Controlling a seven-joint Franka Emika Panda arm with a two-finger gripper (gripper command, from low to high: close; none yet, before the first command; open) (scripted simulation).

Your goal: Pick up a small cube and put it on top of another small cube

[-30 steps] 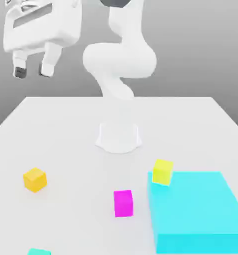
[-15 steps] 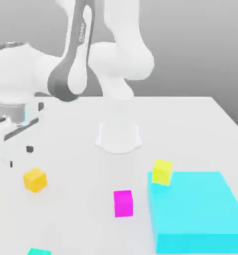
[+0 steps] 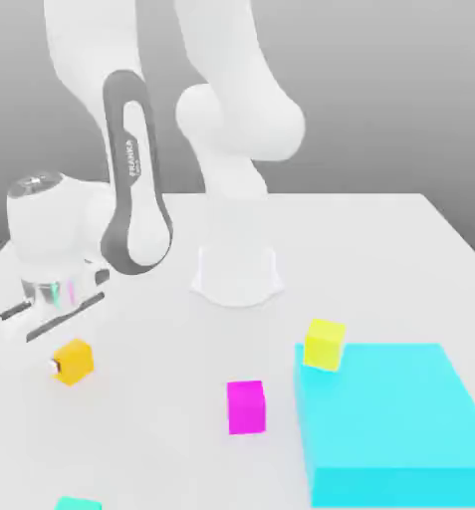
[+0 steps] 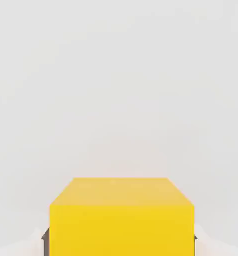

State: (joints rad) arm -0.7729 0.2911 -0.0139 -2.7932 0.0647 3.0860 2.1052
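The small orange-yellow cube (image 3: 77, 359) sits on the white table at the exterior view's left. My gripper (image 3: 67, 363) has come straight down over it, and the hand hangs just above. In the hand view the cube (image 4: 121, 215) sits between my fingers (image 4: 44, 240), whose pads press against its two sides. The gripper is shut on the cube, and the cube still looks to be resting on the table. A magenta cube (image 3: 246, 406) lies near the front middle. A paler lemon-yellow cube (image 3: 325, 344) stands at the corner of the cyan block.
A large flat cyan block (image 3: 390, 423) fills the front of the exterior view's right. A teal object (image 3: 78, 504) pokes in at the bottom edge on the left. The arm's round base (image 3: 236, 274) stands at the table's middle.
The arm swung down from high on the left to the orange-yellow cube. Its fingers, open before, have shut on the cube's sides.
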